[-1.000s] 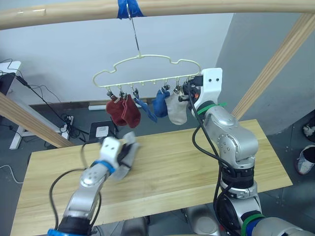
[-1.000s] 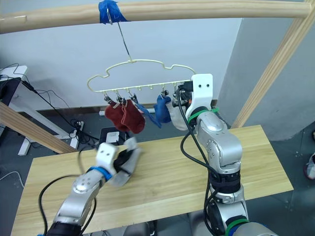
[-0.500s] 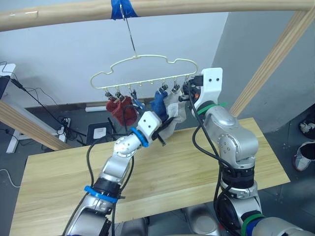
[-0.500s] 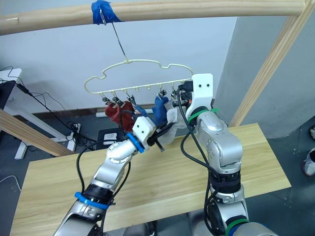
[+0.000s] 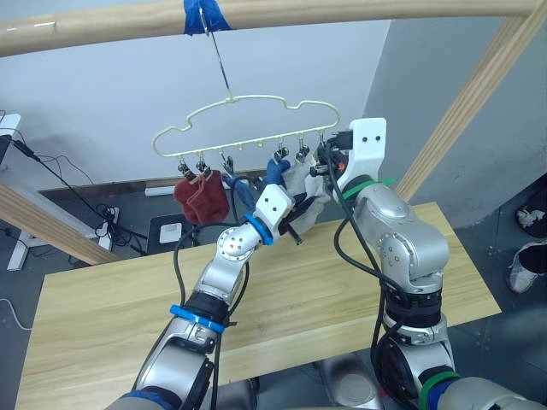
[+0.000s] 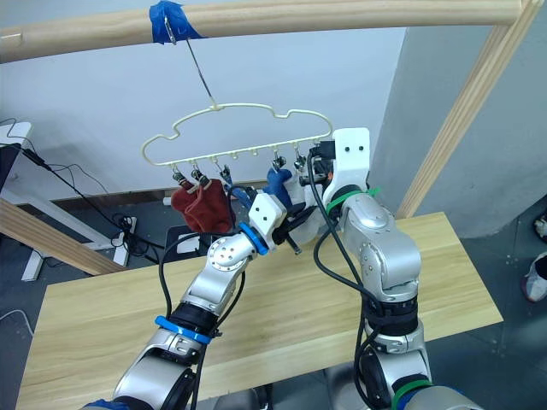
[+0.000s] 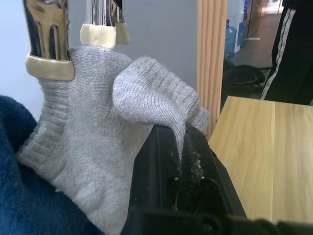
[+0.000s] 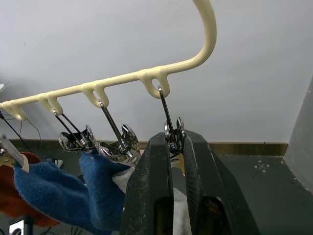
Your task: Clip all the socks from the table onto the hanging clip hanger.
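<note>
Now the left gripper (image 7: 182,161), down over the table (image 5: 282,299) a second ago, is up at the clip hanger (image 5: 248,120), pinching a light grey sock (image 7: 146,93) beside the right gripper (image 8: 174,147), which squeezes the end clip (image 8: 172,129). Five socks hang already: two rust-red (image 5: 201,195), two blue (image 5: 275,169), one light grey (image 7: 73,132) just beside the raised one.

No readable text — none anywhere
</note>
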